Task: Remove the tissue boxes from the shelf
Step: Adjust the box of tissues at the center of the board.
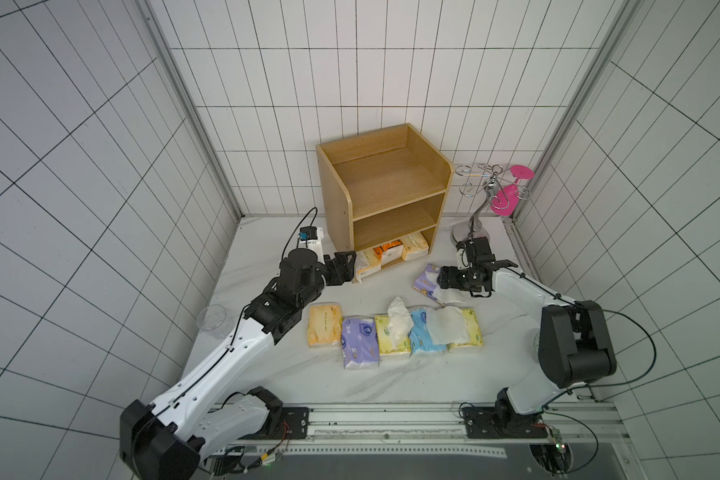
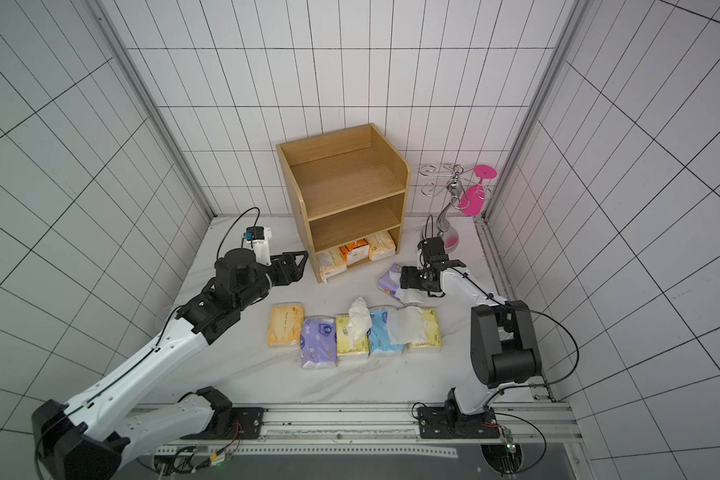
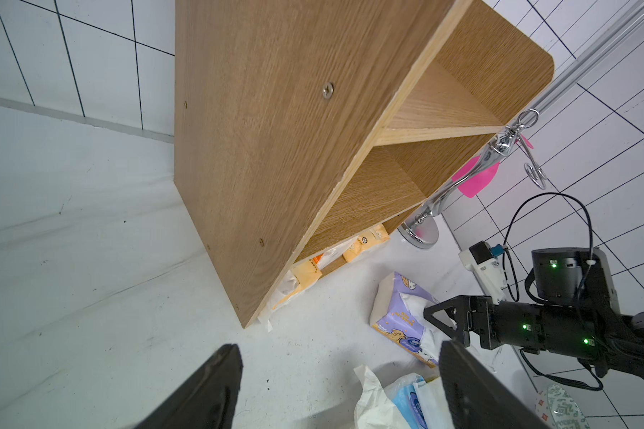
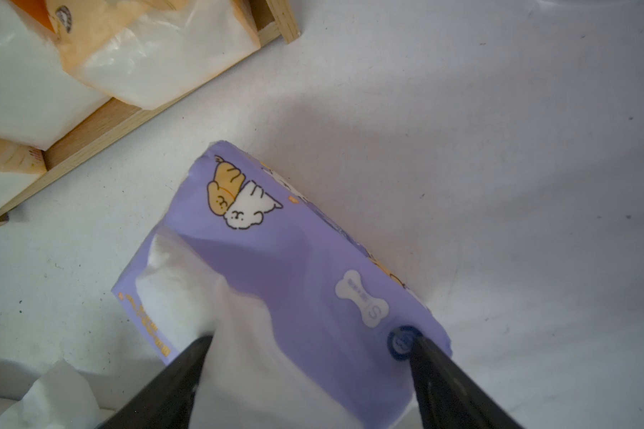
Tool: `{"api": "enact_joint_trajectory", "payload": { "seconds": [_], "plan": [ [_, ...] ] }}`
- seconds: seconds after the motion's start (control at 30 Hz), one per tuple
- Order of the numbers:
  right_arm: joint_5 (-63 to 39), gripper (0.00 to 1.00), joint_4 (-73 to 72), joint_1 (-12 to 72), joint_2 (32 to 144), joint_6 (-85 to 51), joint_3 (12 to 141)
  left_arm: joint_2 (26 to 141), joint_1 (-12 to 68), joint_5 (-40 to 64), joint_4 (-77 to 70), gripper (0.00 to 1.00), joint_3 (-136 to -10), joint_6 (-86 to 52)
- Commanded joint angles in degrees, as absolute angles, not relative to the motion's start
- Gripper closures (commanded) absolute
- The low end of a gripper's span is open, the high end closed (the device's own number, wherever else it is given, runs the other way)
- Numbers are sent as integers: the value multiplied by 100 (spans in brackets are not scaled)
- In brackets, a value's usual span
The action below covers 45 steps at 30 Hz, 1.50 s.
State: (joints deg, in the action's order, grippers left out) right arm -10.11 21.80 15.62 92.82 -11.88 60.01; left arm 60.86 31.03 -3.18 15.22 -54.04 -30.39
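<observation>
left gripper (image 1: 350,266) open, empty, by shelf (image 1: 337,208) front-left corner. right gripper (image 4: 309,340) wide astride purple tissue pack (image 4: 294,260) on table (image 1: 350,382) before shelf; clamped or not, can't tell. three packs (image 1: 385,253) in bottom tier.

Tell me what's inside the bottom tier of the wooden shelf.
Three packs sit side by side in the shelf's bottom tier: a peach pack, a bright orange pack, a pale yellow pack. Their rear ends are hidden under the board above.

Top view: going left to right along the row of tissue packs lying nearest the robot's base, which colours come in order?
In order: peach pack, purple pack, yellow pack, blue pack, second yellow pack.
</observation>
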Motion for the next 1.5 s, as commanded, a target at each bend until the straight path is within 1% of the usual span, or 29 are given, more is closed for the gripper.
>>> {"api": "enact_joint_trajectory", "payload": {
  "seconds": [0.0, 0.07, 0.23, 0.4, 0.53, 0.57, 0.67, 0.73, 0.9, 1.03, 1.1, 1.2, 1.27, 1.47],
  "plan": [
    [-967, 21, 2100, 1613, 9411, -1322, 5906, 6046, 3118, -361, 1450, 13, -5335, -2988],
    [-792, 27, 2113, 1569, 9509, -1492, 5894, 6077, 3115, -311, 1424, 13, -5344, -2995],
    [-745, 37, 2113, 1286, 9578, -1819, 5797, 6155, 3119, -233, 1368, 13, -5394, -2973],
    [-779, 39, 2136, 962, 9259, -2023, 5530, 6299, 3120, -175, 1347, 13, -5535, -2936],
    [-748, 38, 2165, 899, 8794, -2098, 5285, 6397, 3120, -144, 1210, 13, -5588, -2922],
    [-767, 34, 2212, 889, 8679, -2124, 5257, 6441, 3120, -134, 1173, 13, -5626, -2905],
    [-1080, 20, 2173, 896, 8289, -2160, 5163, 6616, 3119, -164, 1062, 13, -5790, -2834],
    [-1292, 16, 2052, 921, 7976, -2226, 5106, 6732, 3119, -231, 969, 13, -5895, -2811],
    [-1695, 15, 1750, 957, 7147, -2643, 4983, 7021, 3118, -299, 581, 13, -6141, -2892],
    [-2201, 20, 828, 1332, 6744, -3393, 4672, 7302, 3112, -483, 242, 13, -6291, -2909],
    [-2303, 23, 229, 1629, 6792, -3798, 4499, 7451, 3076, -565, 127, 13, -6373, -2934],
    [-2331, 29, -857, 1937, 7156, -4462, 4241, 7679, 2939, -580, -25, 13, -6459, -2990],
    [-2325, 35, -1403, 2113, 7563, -4789, 4242, 7793, 2724, -453, -28, 13, -6527, -3086],
    [-2099, 41, -2475, 2708, 8905, -5406, 4640, 7815, 2231, -87, -19, 13, -6521, -3142]
  ]
}}
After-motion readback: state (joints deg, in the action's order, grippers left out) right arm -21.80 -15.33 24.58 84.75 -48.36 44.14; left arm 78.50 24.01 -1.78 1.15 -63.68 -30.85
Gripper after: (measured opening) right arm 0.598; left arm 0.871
